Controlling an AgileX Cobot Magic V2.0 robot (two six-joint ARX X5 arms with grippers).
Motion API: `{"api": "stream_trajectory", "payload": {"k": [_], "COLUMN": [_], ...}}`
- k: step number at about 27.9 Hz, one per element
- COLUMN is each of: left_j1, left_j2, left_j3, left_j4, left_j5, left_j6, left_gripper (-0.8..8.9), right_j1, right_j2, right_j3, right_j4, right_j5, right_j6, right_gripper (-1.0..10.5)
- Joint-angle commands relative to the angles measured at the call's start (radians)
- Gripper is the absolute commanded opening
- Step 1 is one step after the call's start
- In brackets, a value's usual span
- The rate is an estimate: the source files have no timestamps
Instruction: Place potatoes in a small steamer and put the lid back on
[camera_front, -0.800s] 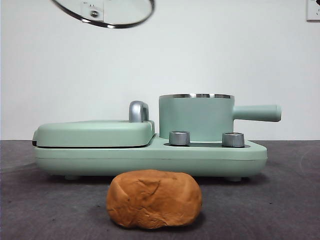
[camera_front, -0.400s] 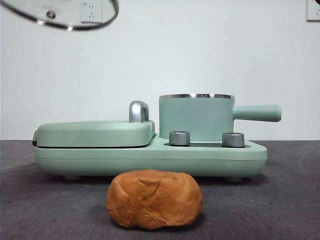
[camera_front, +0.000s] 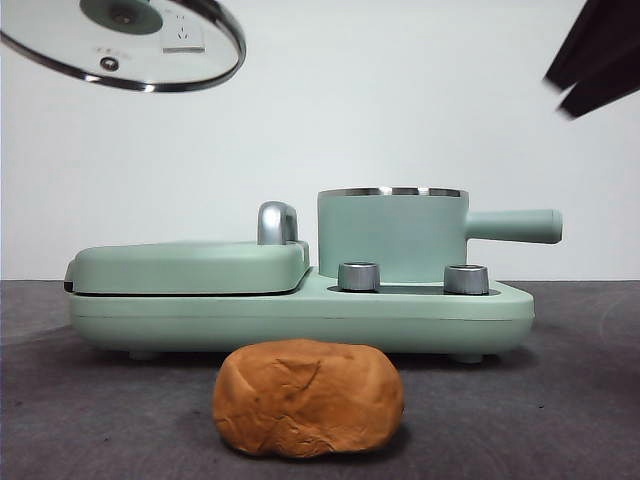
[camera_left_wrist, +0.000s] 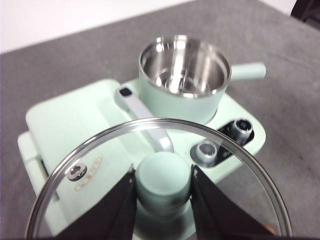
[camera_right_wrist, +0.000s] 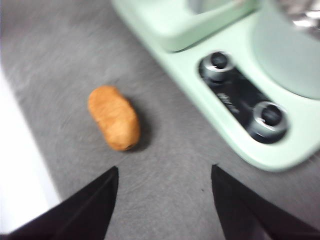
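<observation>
A potato lies on the table at the frame's lower centre before the small steamer (camera_front: 392, 234), well below my right gripper (camera_right_wrist: 164, 187), its jaws spread, while my left gripper (camera_left_wrist: 163, 195) pinches the lid's (camera_front: 125, 45) knob upper left.

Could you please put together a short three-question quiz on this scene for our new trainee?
1. True or false: the lid sits on the small steamer.
2. Which end effector holds the lid: (a) left, (b) right?
3. Fill in: the potato lies on the ____, in front of the appliance.

Key:
1. False; it is held in the air, and the steamer stands open and empty.
2. (a), shut on the knob; the right is open above the potato.
3. Table.
</observation>
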Motion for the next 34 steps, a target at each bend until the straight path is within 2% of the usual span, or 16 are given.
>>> {"api": "stream_trajectory", "payload": {"k": [1,18,24,30,34], "left_j1": [-0.005,-0.005,-0.005,-0.005,-0.005], "left_j2": [-0.001,-0.001,-0.001,-0.001,-0.001], "left_j3": [0.022,0.022,0.023,0.022,0.022], "left_j4": [0.053,0.089,0.089,0.089,0.089], "left_j5": [-0.001,-0.001,-0.001,-0.002,-0.001], "left_j6": [-0.012,-0.012,-0.012,-0.012,-0.012], "left_gripper": [0.09,0.09,0.09,0.08,0.09], "right_j1": [0.047,0.267,0.307,0.319,0.319], "right_j2": [0.068,0.414,0.518,0.623,0.674], "right_j3": [0.018,0.018,0.018,0.018,0.018], "right_j4": [0.027,0.261,0.322,0.390,0.422], "right_j5": [-0.006,0.001,0.006,0.086,0.086], "right_j6": [-0.083,-0.145,-0.186,-0.187,-0.185], "right_gripper": [3.0,3.4,3.4,3.4,3.3]}}
